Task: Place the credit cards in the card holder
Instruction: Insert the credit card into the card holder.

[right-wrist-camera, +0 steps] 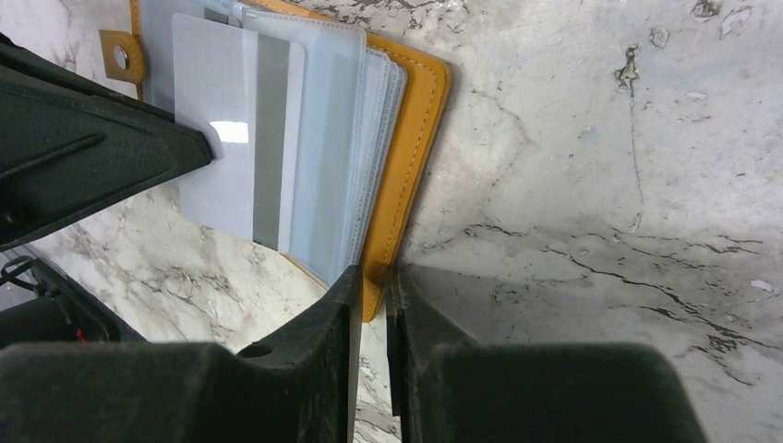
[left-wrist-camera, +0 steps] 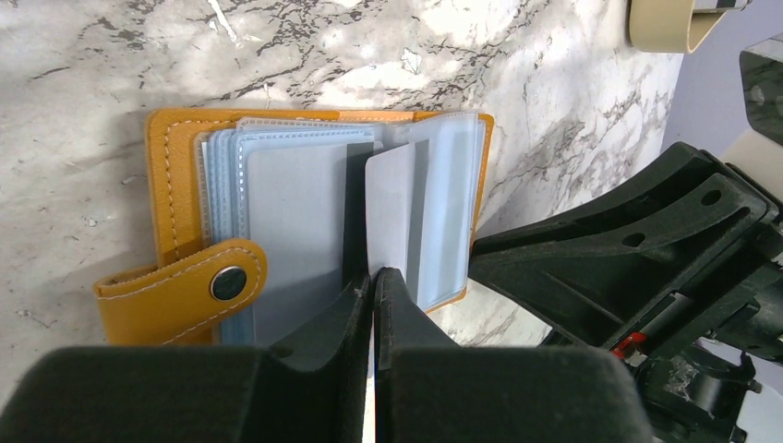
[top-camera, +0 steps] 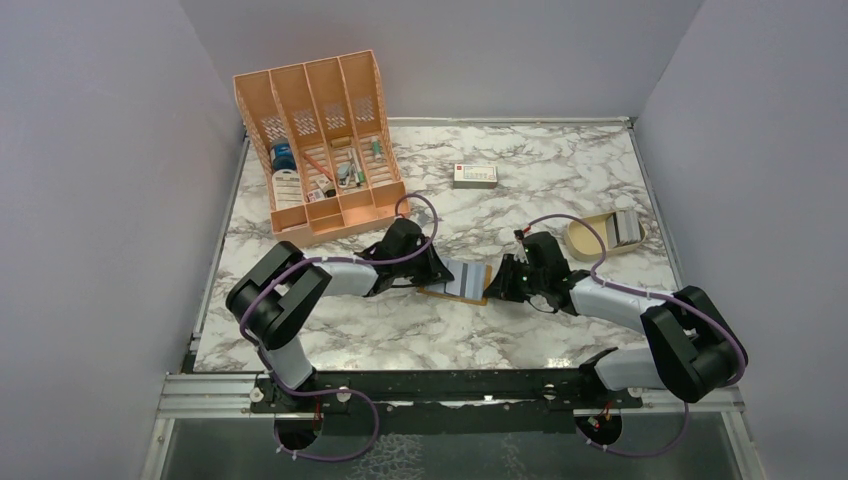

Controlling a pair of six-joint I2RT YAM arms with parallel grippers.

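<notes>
Card holder [top-camera: 455, 283] lies open flat on the marble desk [top-camera: 500, 340], centre, clear sleeves up, between both arms. Left pincer [left-wrist-camera: 374, 277] at its 9 o'clock, pressed together on a grey credit card [left-wrist-camera: 390, 212]. Card's far end lies across the sleeves; in a pocket or only on top, cannot tell. Right pincer [right-wrist-camera: 372, 277] at 3 o'clock, nipping the holder's orange cover edge. Farther out: tan dish [top-camera: 590, 240] holding more cards [top-camera: 626, 228] at 2 o'clock; white box [top-camera: 474, 175] at 12; orange organiser [top-camera: 320, 140] at 11.

Stitched, seemingly leather card holder [left-wrist-camera: 166, 185], clear glossy plastic sleeves [left-wrist-camera: 452, 203], polished marble-look table [left-wrist-camera: 92, 74].
</notes>
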